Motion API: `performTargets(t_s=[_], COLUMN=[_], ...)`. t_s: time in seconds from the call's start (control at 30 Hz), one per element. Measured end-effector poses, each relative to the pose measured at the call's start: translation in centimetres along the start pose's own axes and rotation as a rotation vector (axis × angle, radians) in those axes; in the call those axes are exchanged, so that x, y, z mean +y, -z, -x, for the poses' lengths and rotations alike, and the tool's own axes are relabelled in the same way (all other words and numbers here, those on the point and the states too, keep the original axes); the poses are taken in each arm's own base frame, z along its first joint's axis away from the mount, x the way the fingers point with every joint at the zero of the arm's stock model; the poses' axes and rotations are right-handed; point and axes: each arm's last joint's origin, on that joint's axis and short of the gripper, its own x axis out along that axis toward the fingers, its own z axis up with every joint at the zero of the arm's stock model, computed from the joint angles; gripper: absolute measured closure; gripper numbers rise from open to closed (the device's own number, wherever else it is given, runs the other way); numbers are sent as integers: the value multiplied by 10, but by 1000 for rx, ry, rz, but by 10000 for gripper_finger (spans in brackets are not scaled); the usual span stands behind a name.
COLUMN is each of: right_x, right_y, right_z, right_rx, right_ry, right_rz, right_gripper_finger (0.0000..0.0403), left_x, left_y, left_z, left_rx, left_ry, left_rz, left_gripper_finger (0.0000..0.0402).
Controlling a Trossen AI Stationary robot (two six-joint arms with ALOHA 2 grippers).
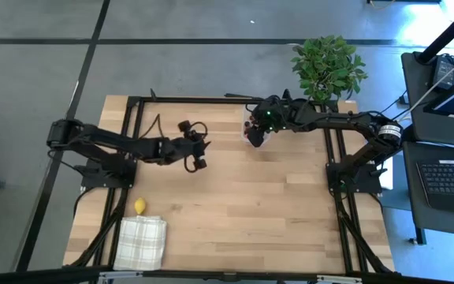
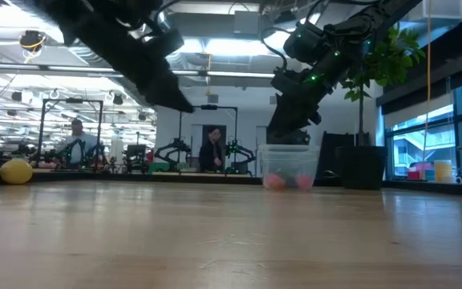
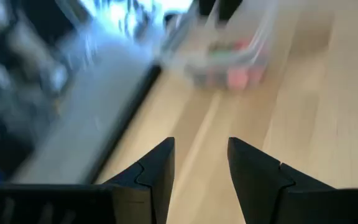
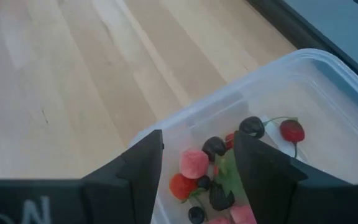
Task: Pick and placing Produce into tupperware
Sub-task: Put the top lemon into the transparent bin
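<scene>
Two arms share our butcher-block table (image 1: 235,213) from above: the right gripper (image 1: 255,134) hangs over the clear tupperware (image 1: 252,130) at the far edge by the potted plant (image 1: 327,67), the left gripper (image 1: 196,155) hovers mid-table, and one lemon (image 1: 139,206) waits near a checked cloth (image 1: 142,241), well apart from the box. At table height, we see pink fruit pieces (image 2: 287,181) inside that box. Our left wrist shows parted, empty fingers (image 3: 157,171) aimed at it. Our right wrist shows fingers (image 4: 138,171) parted, empty, above berries (image 4: 215,147) and a cherry (image 4: 291,130). We judge the lemon light, firm and prone to rolling, best pinched across its middle, with the cloth and the black frame rail close by it.
</scene>
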Motion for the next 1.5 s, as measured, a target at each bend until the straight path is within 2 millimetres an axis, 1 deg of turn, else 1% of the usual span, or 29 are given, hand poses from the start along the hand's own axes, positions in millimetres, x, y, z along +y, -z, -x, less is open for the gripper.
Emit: performTargets(t_s=[0.13, 0.27, 0.33, 0.47, 0.53, 0.6, 0.77, 0.9, 1.07, 1.3, 1.4, 1.5], right_x=[0, 0, 0, 0, 0, 0, 0, 0, 0, 0, 0, 0], right_y=[-1, -1, -1, -1, -1, -1, -1, -1, -1, -1, -1, -1], right_z=[0, 0, 0, 0, 0, 0, 0, 0, 0, 0, 0, 0], right_rx=[-14, -15, -15, -15, -15, -15, -15, -15, -15, -12, -12, -11], right_ry=[-2, -3, -2, -3, -3, -3, -2, -2, -1, -1, -1, -1], right_rz=[2, 2, 3, 4, 4, 5, 51, 58, 77, 83, 83, 81], right_gripper_finger=[204, 204, 204, 204, 204, 204, 204, 204, 204, 204, 204, 204], left_x=[16, 29, 35, 51, 59, 66, 74, 76, 76, 76, 75, 77], left_y=[-6, -8, -7, -2, 4, 10, 12, 8, 7, 8, 9, 12], left_z=[13, 21, 23, 33, 38, 40, 36, 30, 29, 30, 31, 32], left_rx=[189, 358, 429, 642, 741, 793, 804, 761, 741, 760, 779, 817], left_ry=[-13, -31, -24, -64, -124, -170, -193, -149, -151, -158, -140, -138], left_rz=[133, 168, 213, 354, 381, 385, 379, 307, 347, 355, 362, 379], left_gripper_finger=[259, 259, 259, 258, 252, 239, 217, 217, 218, 217, 202, 169])
